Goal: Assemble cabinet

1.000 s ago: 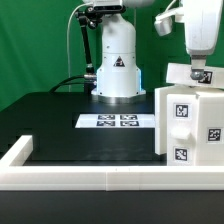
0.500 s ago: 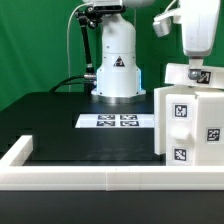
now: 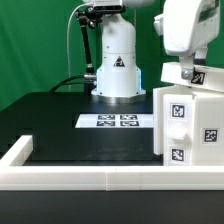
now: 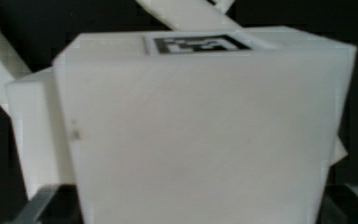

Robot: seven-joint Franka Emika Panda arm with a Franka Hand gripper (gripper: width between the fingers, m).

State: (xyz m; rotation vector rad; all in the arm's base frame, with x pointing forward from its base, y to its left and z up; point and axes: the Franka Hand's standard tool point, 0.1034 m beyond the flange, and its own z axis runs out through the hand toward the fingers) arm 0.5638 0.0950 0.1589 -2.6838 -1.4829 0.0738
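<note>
The white cabinet body [image 3: 190,125] stands at the exterior view's right, with black-and-white tags on its front and side. A smaller white cabinet block [image 3: 178,76] with a tag sits on top of it. My gripper [image 3: 186,68] reaches down onto this block from above. In the wrist view the block [image 4: 194,130] fills the frame, its tag at the far end. My gripper [image 4: 197,208] has a dark finger [image 4: 41,206] against each side of the block. The jaws stand wide and shut on it. The fingertips are mostly hidden.
The marker board [image 3: 118,121] lies flat on the black table in front of the arm's white base [image 3: 116,65]. A low white border frame [image 3: 90,176] runs along the near edge and up the exterior view's left. A green backdrop stands behind.
My gripper and wrist have turned above the cabinet body. The block's tag has moved slightly. The body has also moved slightly.
</note>
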